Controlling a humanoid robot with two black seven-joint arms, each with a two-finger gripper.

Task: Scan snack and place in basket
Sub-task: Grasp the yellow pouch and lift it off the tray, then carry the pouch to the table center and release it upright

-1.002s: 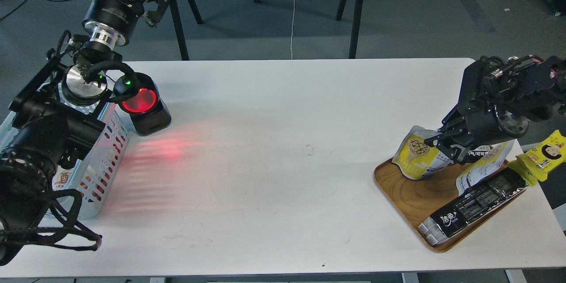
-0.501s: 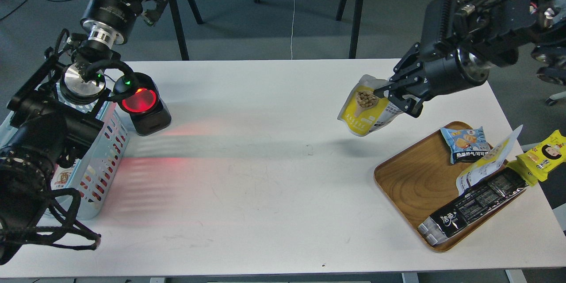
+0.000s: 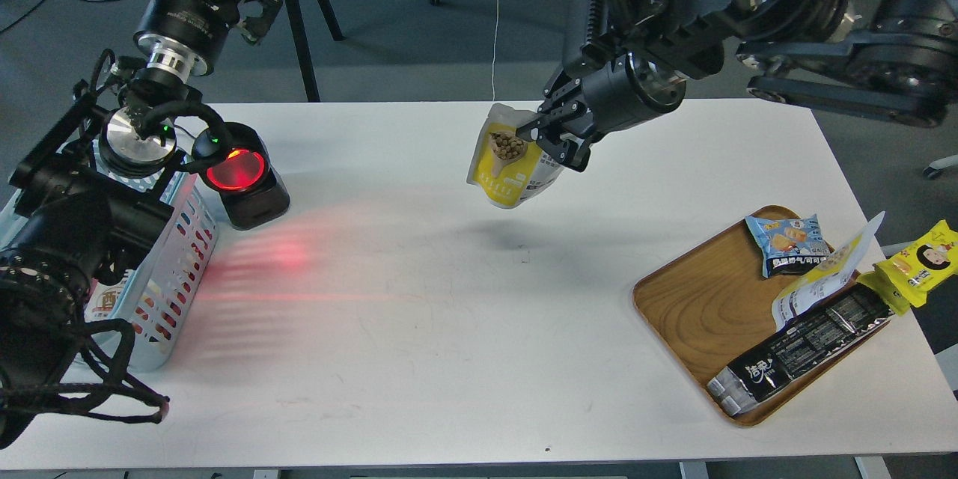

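Clamped in the right gripper [image 3: 552,141], the snack pouch [image 3: 509,165] hangs by its top above the middle of the white table [image 3: 449,299], clear of the surface and casting a shadow below. At far left, the pale blue basket [image 3: 176,269] stands beside a scanner [image 3: 243,176] glowing red. Raised beyond the table's far left corner, the left gripper [image 3: 251,4] has its fingers spread, holding nothing. Other packets lie on a wooden tray [image 3: 696,314] at right.

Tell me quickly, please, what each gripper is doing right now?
Left gripper: open, holding nothing.
Right gripper: closed on the snack, held above the table.
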